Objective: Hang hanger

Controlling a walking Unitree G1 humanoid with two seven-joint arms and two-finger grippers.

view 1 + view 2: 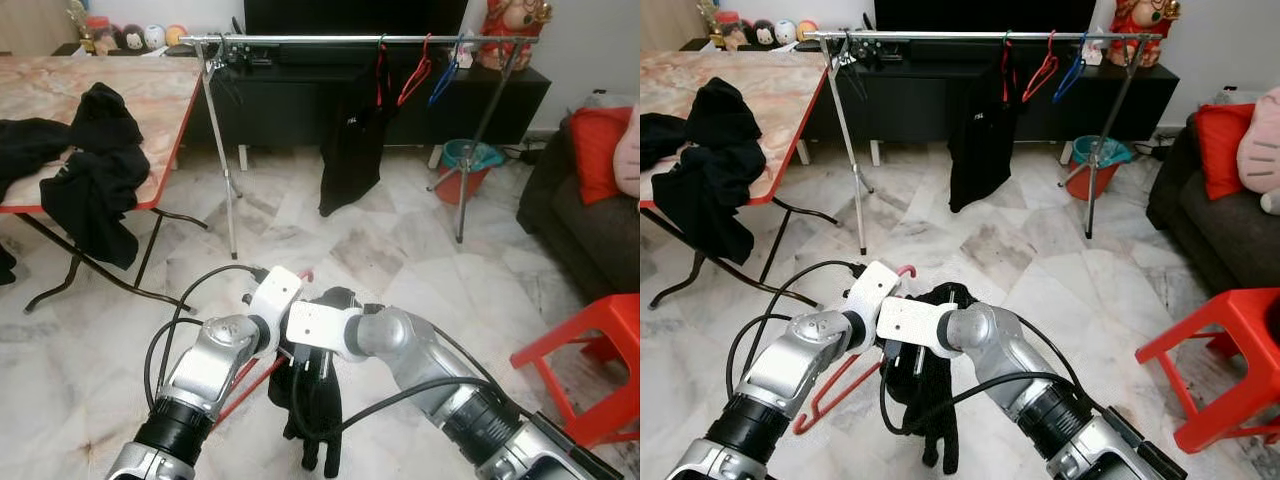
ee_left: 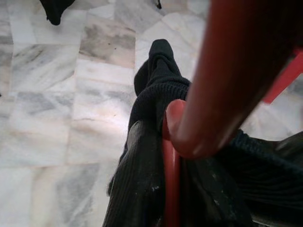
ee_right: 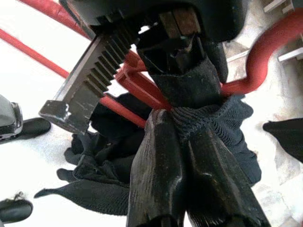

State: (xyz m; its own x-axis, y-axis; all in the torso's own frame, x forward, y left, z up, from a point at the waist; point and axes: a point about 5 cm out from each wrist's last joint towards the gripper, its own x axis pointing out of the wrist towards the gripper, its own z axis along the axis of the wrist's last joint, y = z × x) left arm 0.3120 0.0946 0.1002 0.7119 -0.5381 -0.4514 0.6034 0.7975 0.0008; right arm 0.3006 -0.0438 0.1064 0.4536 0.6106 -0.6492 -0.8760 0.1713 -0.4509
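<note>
Marble floor [image 1: 380, 260] lies under both grippers, left gripper [image 2: 165, 156] and right gripper [image 3: 184, 109], clamped on a red hanger [image 1: 840, 392] with a black garment [image 1: 930, 400], near a clothes rail [image 1: 350, 40].

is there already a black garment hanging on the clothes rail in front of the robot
Yes, a black garment hangs from a hanger on the metal rail, beside two bare hangers, one red and one blue.

A red hanger [image 1: 840, 385] carries a black knit garment [image 1: 930, 390] above grey-veined white marble floor [image 1: 1060, 260]. A silver rail [image 1: 350, 40] holds red and blue hangers beside a black garment [image 1: 350, 150]; a pink marbled, red-edged table [image 1: 150, 95] bears black clothes [image 1: 95, 170].
</note>
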